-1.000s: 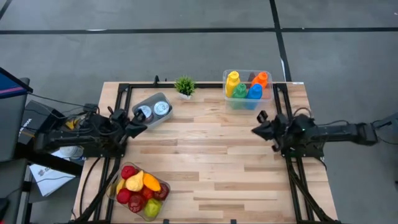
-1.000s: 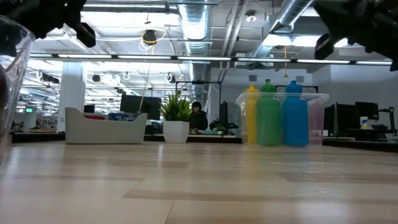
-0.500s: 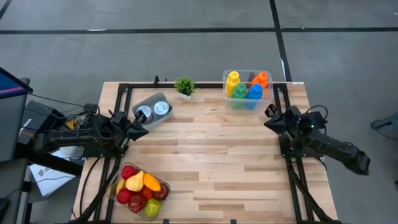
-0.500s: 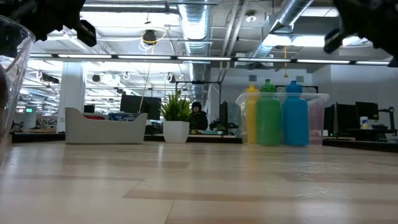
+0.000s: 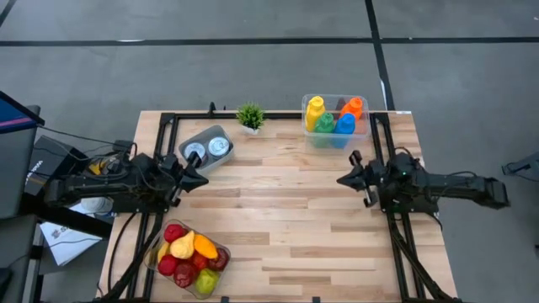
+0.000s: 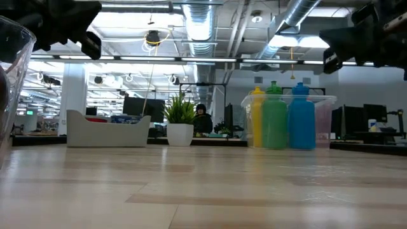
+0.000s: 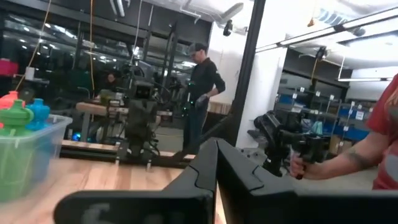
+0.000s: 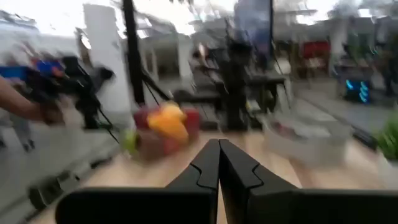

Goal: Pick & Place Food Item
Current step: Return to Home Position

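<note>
Left gripper and right gripper hang over the table's left and right sides, each with fingers pressed together, empty. Clear bin at the near-left corner holds heaped red, yellow, orange and green fruit. Low view cuts it to a sliver; right wrist view blurs it; round faces in grey tray too small to read

Both the left arm and the right arm are finished in matte black and built from blocky, jointed segments. Black cables are trailed from their bases. The jaws are formed by dark, angular fingers tapered toward the tips.
</note>
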{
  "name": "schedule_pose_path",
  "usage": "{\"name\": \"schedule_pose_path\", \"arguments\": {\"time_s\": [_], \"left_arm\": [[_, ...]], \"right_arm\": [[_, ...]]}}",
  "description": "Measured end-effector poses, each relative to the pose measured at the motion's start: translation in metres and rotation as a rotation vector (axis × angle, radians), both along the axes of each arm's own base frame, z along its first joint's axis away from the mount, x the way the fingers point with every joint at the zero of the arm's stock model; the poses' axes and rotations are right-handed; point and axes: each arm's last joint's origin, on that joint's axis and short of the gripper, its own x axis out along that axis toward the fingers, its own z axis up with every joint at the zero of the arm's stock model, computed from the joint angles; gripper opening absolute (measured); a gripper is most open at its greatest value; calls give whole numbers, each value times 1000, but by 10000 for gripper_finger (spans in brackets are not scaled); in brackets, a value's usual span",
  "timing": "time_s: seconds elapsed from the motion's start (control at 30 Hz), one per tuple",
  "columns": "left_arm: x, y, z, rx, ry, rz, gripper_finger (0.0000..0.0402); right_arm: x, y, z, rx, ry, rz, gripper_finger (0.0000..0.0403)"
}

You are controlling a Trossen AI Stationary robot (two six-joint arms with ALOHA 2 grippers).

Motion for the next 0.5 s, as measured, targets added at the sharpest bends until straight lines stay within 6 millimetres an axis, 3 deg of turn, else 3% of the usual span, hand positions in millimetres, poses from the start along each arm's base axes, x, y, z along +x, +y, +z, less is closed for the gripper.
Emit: {"name": "schedule_pose_path", "arguments": {"time_s": [0.07, 0.13, 0.2, 0.3, 0.5], "left_arm": [[0, 0, 0, 9, -1, 3, 0], [0, 0, 0, 6, -6, 2, 0], [-1, 0, 4, 15, -49, 1, 0], [-4, -1, 10, 35, -110, 2, 0], [-2, -1, 7, 46, -86, 7, 0]], "right_arm": [[1, -1, -5, 0, 48, -30, 0], [0, -3, 0, 111, 18, -71, 0], [-2, -3, 14, 170, -31, -21, 0], [-11, 3, 43, 112, -118, 134, 0], [-43, 9, 80, 103, -140, 40, 0]]}}
